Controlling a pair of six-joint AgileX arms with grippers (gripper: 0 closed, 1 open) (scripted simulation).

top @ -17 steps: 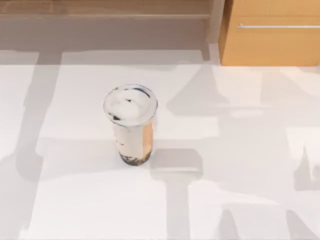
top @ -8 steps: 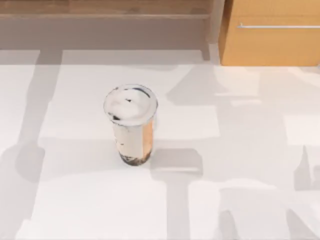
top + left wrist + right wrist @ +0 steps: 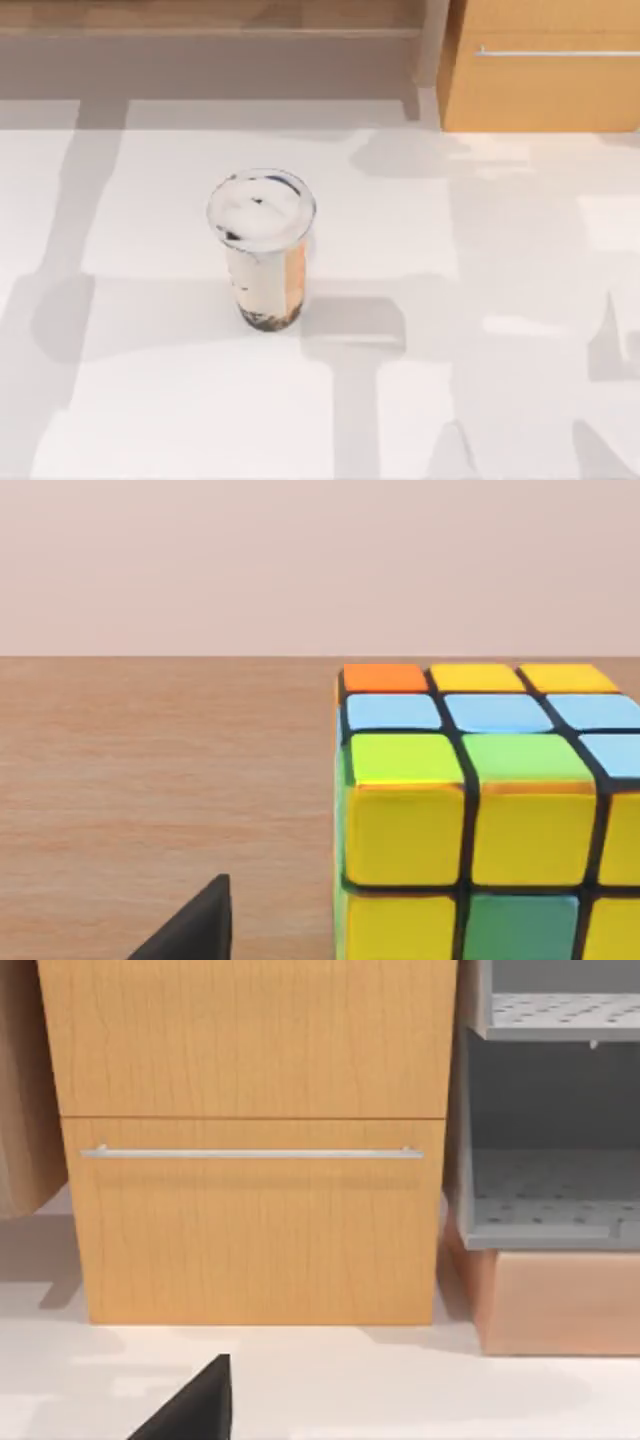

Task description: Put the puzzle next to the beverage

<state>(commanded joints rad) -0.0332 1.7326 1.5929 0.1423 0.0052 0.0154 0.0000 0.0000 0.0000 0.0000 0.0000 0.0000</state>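
The beverage (image 3: 262, 250) stands upright left of the middle of the white table (image 3: 480, 260). It is a clear cup of tan milk tea with a white domed lid, an orange label and dark pearls at its base. The puzzle (image 3: 480, 810) is a cube with yellow, green, orange and blue squares. It rests on a brown wooden surface (image 3: 150, 780) close in front of my left gripper (image 3: 195, 930), of which a dark tip shows beside the cube, apart from it. A dark tip of my right gripper (image 3: 195, 1410) shows above the white table, facing a wooden cabinet.
A light wooden cabinet (image 3: 540, 70) with a silver drawer handle (image 3: 250, 1153) stands at the table's back right. Grey perforated shelves (image 3: 550, 1200) sit beside it. A wooden ledge (image 3: 200, 20) runs along the back. Arm shadows lie across the table.
The cup has stayed put. The shadows on the table have shifted, most on the right side and at the left edge.
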